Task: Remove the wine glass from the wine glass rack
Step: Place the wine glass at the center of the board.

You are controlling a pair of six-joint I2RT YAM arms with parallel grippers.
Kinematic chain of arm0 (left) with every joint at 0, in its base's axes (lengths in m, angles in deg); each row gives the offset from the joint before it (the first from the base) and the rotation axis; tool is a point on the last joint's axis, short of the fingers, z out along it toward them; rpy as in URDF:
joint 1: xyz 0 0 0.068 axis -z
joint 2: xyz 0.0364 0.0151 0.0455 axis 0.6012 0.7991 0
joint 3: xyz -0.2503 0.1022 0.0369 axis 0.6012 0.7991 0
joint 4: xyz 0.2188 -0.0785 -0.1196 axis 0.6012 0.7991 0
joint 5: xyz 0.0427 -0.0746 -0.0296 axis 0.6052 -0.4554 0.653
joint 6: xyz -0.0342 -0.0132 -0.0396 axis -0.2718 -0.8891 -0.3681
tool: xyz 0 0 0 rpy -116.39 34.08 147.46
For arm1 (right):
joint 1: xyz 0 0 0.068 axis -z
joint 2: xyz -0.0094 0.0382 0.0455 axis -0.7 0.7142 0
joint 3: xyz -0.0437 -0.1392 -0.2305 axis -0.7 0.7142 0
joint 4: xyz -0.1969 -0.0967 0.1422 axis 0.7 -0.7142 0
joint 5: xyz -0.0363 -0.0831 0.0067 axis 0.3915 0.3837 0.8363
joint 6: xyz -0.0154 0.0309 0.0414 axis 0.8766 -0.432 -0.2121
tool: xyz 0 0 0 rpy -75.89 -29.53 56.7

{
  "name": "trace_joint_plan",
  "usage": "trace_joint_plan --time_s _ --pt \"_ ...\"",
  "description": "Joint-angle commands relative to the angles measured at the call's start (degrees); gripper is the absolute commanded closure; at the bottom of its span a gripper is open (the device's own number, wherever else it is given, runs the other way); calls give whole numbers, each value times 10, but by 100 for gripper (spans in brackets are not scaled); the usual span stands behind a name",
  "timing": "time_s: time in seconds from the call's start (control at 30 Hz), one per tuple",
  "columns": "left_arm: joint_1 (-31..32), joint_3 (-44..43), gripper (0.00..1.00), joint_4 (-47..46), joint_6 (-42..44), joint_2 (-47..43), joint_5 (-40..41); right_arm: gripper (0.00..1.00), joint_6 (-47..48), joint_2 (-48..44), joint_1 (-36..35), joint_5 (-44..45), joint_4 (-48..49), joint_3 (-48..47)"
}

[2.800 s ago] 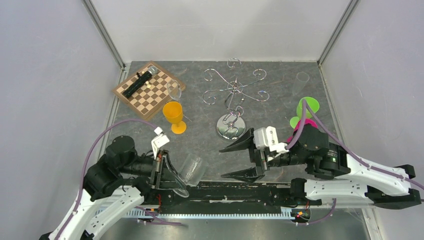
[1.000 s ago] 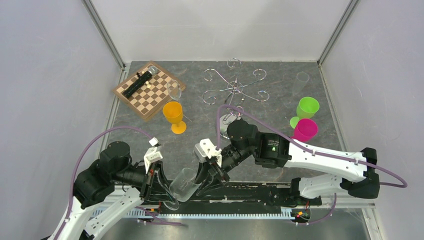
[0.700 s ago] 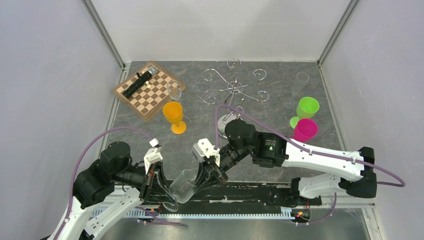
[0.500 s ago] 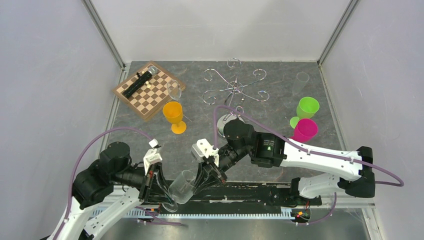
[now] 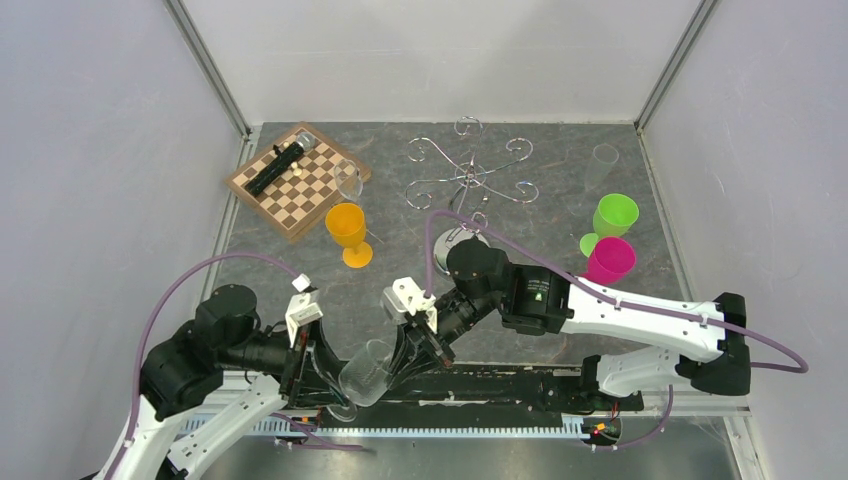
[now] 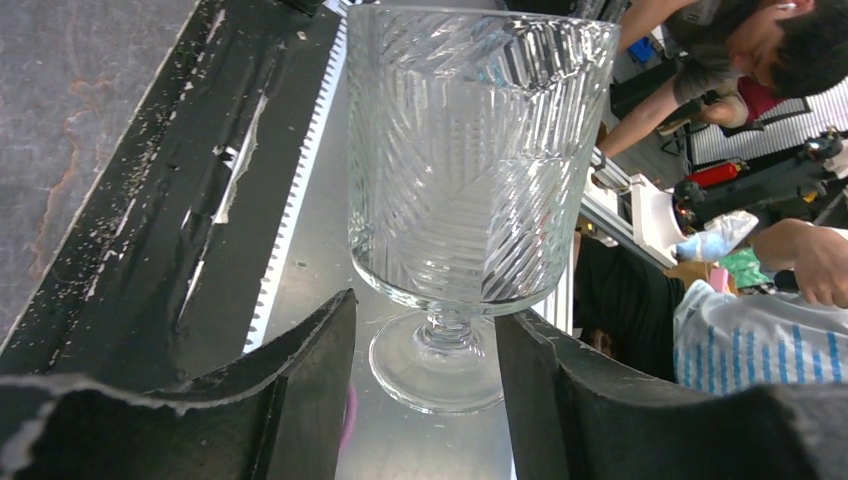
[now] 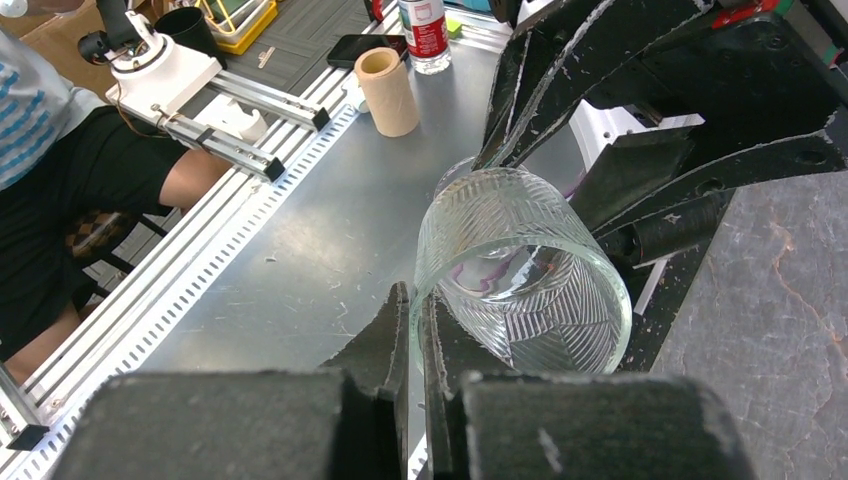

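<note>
At lower centre, the right gripper point(image 7: 413, 300) pinches the wine glass point(image 5: 366, 372) by its rim, while the left gripper point(image 6: 425, 312) stands parted around the stem.

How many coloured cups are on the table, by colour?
orange cup: 1
green cup: 1
pink cup: 1
Total: 3
</note>
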Motion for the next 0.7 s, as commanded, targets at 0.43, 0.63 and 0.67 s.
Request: trace_joint_plan --time_s 0.43,0.63,0.67 --pt "0 -32 33 -5 30 45 147 100 35 -78 1 65 -58 17" --pt "-1 -37 33 -7 18 49 254 100 57 -74 2 123 -115 0" --pt "-1 -38 33 -9 13 48 270 100 60 -69 3 134 -127 -5"
